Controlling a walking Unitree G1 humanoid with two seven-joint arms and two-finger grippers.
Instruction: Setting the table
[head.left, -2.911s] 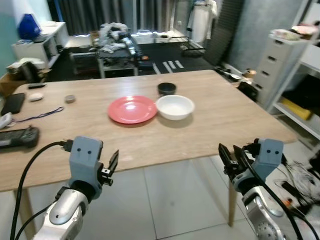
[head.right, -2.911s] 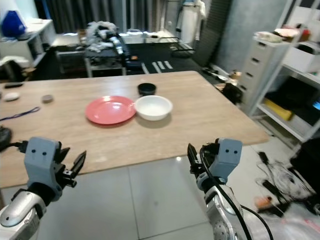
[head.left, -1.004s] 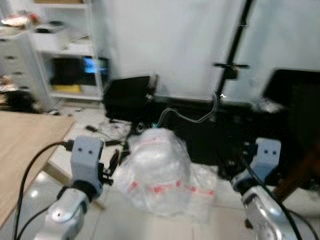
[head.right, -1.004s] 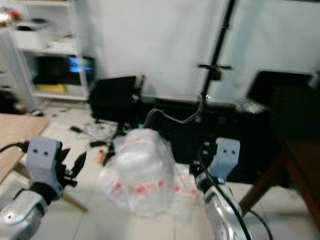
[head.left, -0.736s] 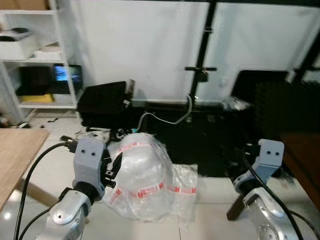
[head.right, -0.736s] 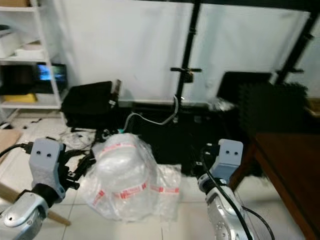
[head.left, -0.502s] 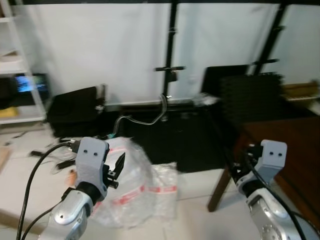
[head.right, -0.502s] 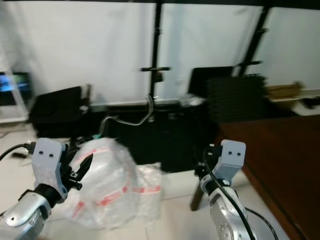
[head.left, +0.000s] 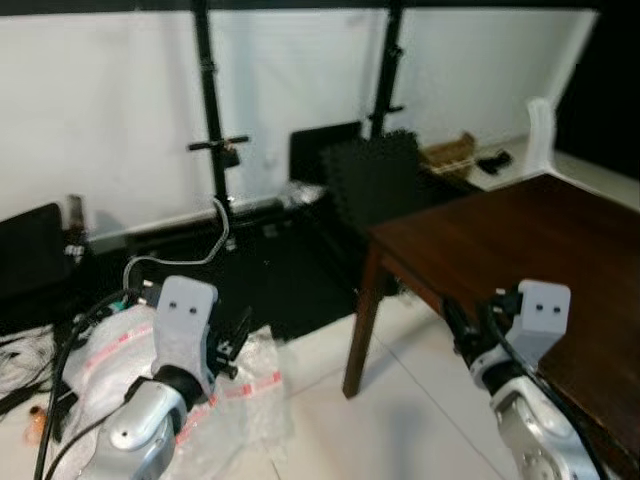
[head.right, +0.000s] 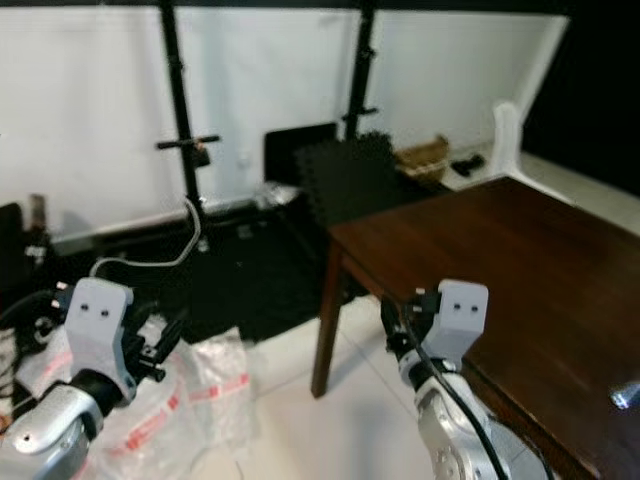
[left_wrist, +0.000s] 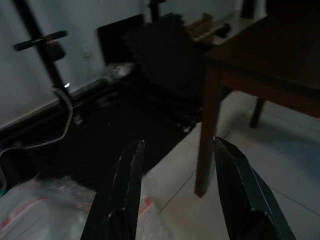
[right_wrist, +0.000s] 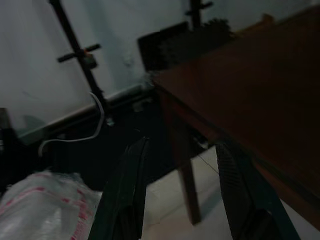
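A dark brown wooden table (head.left: 520, 235), smooth and glossy with square legs, stands on pale floor tiles to the robot's right. The right gripper (right_wrist: 182, 192) hangs just at its near edge, fingers spread wide and holding nothing. The left gripper (left_wrist: 175, 192) hovers well apart from the table, its fingers likewise parted and empty, above a crumpled clear plastic bag (head.left: 110, 370) with red tape stripes. Behind, black stands (head.left: 210, 140) rise before a white backdrop (head.left: 100, 110), beside black foam mats (head.left: 375, 180).
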